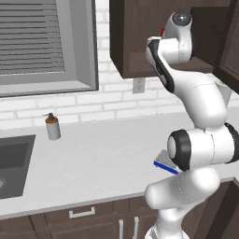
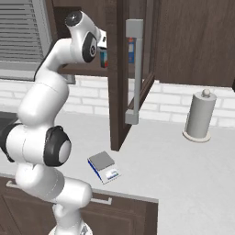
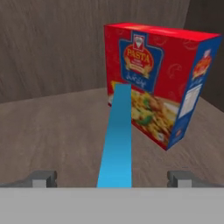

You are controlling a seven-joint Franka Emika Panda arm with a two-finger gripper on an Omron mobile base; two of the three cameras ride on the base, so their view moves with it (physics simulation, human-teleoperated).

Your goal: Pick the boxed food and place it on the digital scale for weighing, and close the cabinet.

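In the hand view the boxed food (image 3: 117, 140) presents its narrow blue edge, running straight up the middle from between my fingertips (image 3: 43, 177). My gripper (image 3: 112, 177) is open, one finger well out on each side of that edge, touching nothing. Behind the blue edge stands a red pasta box (image 3: 159, 78) on the cabinet shelf. My hand (image 2: 102, 46) reaches into the dark brown wall cabinet (image 1: 130, 42), whose door (image 2: 118, 92) with its long silver handle (image 2: 136, 69) stands open. The digital scale (image 2: 104, 166) lies on the counter below, partly hidden behind my arm in the left base view (image 1: 164, 163).
A paper towel roll (image 2: 200, 114) stands at the back right of the white counter (image 2: 183, 165). A soap dispenser (image 1: 53, 127) sits beside the sink (image 1: 14, 163) at the left. The open door juts out over the counter above the scale.
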